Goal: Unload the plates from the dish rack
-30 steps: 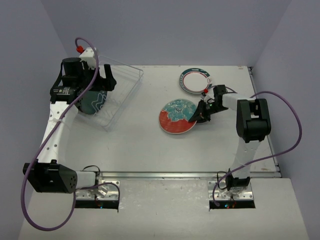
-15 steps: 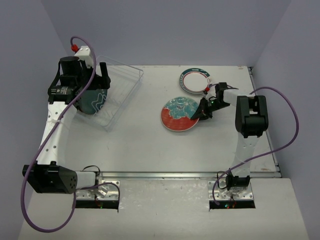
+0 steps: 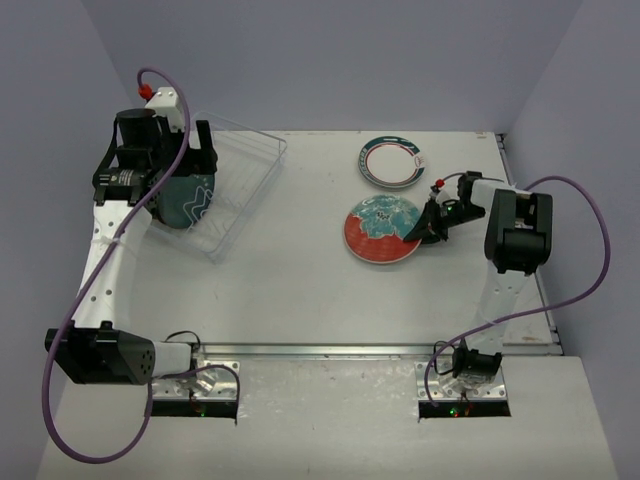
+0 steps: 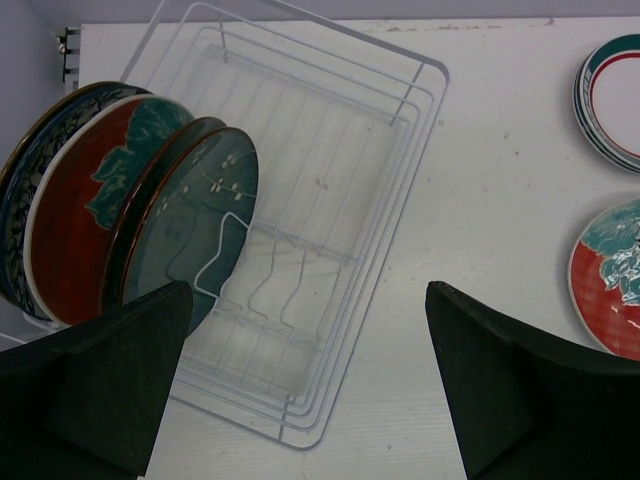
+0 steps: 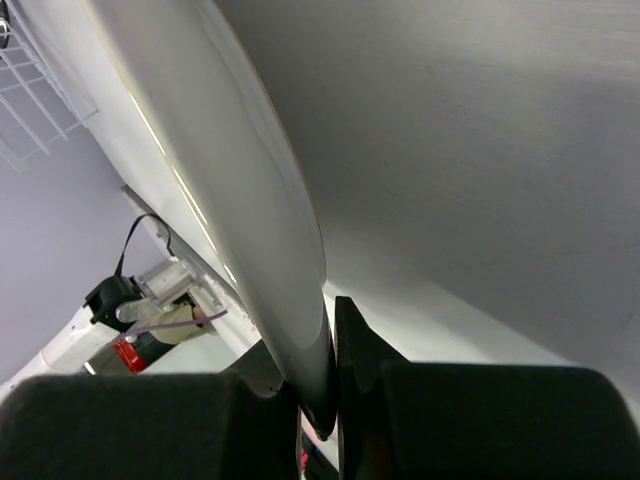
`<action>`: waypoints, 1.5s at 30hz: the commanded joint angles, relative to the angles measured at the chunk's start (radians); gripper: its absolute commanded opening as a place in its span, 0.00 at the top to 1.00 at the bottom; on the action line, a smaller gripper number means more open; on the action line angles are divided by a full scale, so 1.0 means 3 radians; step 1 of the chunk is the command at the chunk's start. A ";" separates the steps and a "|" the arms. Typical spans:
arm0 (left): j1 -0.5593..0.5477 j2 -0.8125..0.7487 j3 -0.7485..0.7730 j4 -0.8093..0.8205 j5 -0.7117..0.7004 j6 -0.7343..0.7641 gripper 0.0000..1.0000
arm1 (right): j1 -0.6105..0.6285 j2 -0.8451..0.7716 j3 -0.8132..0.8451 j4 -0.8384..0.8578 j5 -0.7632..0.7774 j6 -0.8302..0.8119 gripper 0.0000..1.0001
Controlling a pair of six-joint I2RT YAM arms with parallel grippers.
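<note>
The clear dish rack [image 3: 240, 185] stands at the far left; it also shows in the left wrist view [image 4: 330, 230]. Several plates stand upright at its left end [image 4: 130, 220], the front one dark teal [image 4: 200, 235]. My left gripper [image 3: 170, 160] hovers open above them [image 4: 310, 400]. My right gripper [image 3: 425, 222] is shut on the right rim of a red-and-teal plate [image 3: 382, 231], held low over the table; its white underside [image 5: 250, 200] fills the right wrist view. A white plate with teal-red ring [image 3: 391, 161] lies at the back, just right of centre.
The ringed plate [image 4: 612, 100] and the red-and-teal plate [image 4: 610, 290] show at the right edge of the left wrist view. Purple cables loop from both arms. Grey walls close in the table at left, back and right.
My right gripper has carried the red-and-teal plate rightward, away from the middle of the table. My left gripper has shifted slightly left over the rack's plates.
</note>
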 commanded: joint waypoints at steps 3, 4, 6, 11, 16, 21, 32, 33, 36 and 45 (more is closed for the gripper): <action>0.0043 -0.0019 0.0111 0.0060 0.0006 0.0054 0.00 | -0.0132 0.0131 0.0017 -0.0063 0.0587 -0.0239 0.84; 0.0046 -0.0019 0.0107 0.0063 0.0004 0.0051 0.00 | -0.0142 0.0139 0.0019 -0.0063 0.0604 -0.0245 0.78; 0.0046 -0.0017 0.0118 0.0063 0.0002 0.0052 0.00 | -0.0155 0.0138 0.0021 -0.0058 0.0627 -0.0252 0.69; 0.0046 -0.0024 0.0132 0.0072 -0.0021 0.0071 0.00 | -0.0220 0.0134 0.0063 -0.0062 0.0761 -0.0270 0.50; 0.0046 -0.0034 0.0146 0.0094 -0.0094 0.0090 0.00 | -0.0227 0.0002 0.0089 -0.0053 0.0918 -0.0348 0.41; 0.0046 0.0055 0.0373 0.0010 -0.0165 0.0451 0.00 | -0.0217 -0.0521 0.0104 0.0112 0.1079 -0.0367 0.36; 0.0083 0.0766 0.0917 -0.0786 -0.0226 0.1670 0.05 | -0.0067 -0.1839 0.0106 0.0826 0.1396 -0.0575 0.01; 0.0087 0.0824 0.0888 -0.0776 -0.0262 0.1792 0.07 | -0.0049 -0.1980 -0.0034 0.1042 0.1404 -0.0572 0.01; 0.0100 0.0941 0.0867 -0.0737 -0.0384 0.1915 0.10 | -0.0049 -0.2470 -0.0466 0.1649 0.1461 -0.0544 0.01; 0.0148 0.1241 0.0907 -0.0688 -0.0580 0.2014 0.18 | -0.0049 -0.3148 -0.1300 0.2346 0.1526 -0.0500 0.01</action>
